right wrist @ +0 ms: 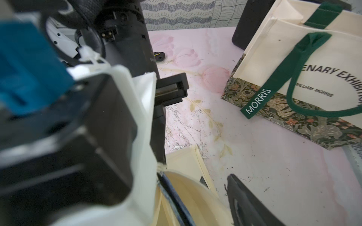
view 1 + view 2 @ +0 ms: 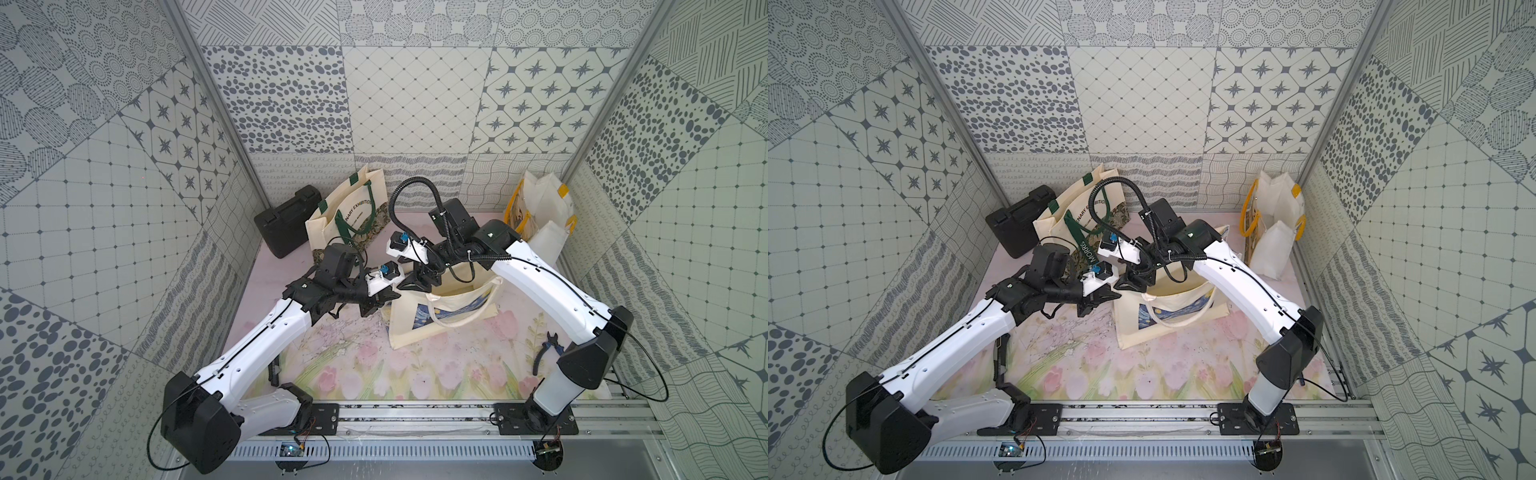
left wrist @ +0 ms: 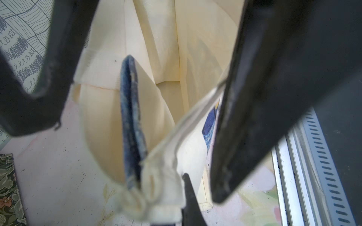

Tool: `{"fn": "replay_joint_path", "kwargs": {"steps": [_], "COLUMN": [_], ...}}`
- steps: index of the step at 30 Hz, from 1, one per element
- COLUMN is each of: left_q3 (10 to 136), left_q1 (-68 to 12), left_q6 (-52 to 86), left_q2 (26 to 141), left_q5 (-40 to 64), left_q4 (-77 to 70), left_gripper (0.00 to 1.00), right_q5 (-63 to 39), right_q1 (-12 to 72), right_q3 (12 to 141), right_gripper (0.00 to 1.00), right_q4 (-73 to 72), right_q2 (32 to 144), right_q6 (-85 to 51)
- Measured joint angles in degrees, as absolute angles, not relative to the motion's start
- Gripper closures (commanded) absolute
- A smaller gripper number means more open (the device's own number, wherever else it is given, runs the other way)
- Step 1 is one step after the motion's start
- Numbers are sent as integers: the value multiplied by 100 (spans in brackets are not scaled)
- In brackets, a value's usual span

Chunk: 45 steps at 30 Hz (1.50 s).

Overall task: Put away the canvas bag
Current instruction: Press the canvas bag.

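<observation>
pinching the rim of the starry-print canvas bag [image 2: 415, 332] in the left gripper [image 2: 380, 305], holding the right gripper [image 2: 415, 286] spread alongside, seemingly over its mouth.

In a top view the camera block [image 2: 384, 278] on my left wrist sits just above where my left gripper [image 2: 380, 305] meets the canvas bag [image 2: 432, 328], and my right arm [image 2: 540, 282] covers part of its mouth. From the left wrist, my right fingers [image 3: 254, 97] are blurred dark slabs cut off by the edges. From the right wrist, that block fills half the view, blurred, and the edge cuts the green-handled bag [image 1: 284, 58] through its lettering.
</observation>
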<state>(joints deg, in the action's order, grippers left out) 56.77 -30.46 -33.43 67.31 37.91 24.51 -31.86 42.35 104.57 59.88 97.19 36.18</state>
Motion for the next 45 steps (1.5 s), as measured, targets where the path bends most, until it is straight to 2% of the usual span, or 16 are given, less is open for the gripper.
{"fn": "replay_joint_path", "kwargs": {"steps": [5, 11, 21, 26, 29, 35, 36, 37, 40, 45], "left_q3": [5673, 5675, 5682, 5714, 5749, 5784, 5784, 5784, 5719, 5527], "left_q1": [-3050, -3059, -3068, -3065, -3065, -3065, -3065, -3065, -3063, -3050], "left_q6": [-3424, -3487, -3507, -3505, -3500, -3503, -3489, -3470, -3374, -3087], "left_q2": [6722, 6722, 6722, 6768, 6801, 6845, 6849, 6849, 6814, 6731], "left_q5": [3763, 3706, 3673, 3671, 3645, 3603, 3601, 3599, 3573, 3581], "left_q4": [2510, 2571, 2611, 2644, 2681, 2729, 2729, 2727, 2587, 2213], "left_gripper": [100, 100, 100, 100, 100, 100, 97, 89, 60, 56], "right_q5": [-3323, -3212, -2923, -2869, -2853, -2862, -2860, -2858, -2891, -3081], "right_q1": [4241, 4244, 4278, 4333, 4344, 4348, 4348, 4348, 4348, 4342], "right_q3": [10547, 10541, 10241, 10239, 10241, 10228, 10219, 10217, 10217, 10283], "right_gripper": [29, 46, 67, 84, 100, 100, 100, 100, 100, 100], "right_q4": [6154, 6198, 6173, 6233, 6292, 6348, 6344, 6340, 6353, 6587], "right_q2": [9832, 9819, 9594, 9596, 9596, 9592, 9590, 9588, 9581, 9583], "right_q6": [3734, 3820, 3938, 3946, 3938, 3938, 3907, 3868, 3686, 3380]}}
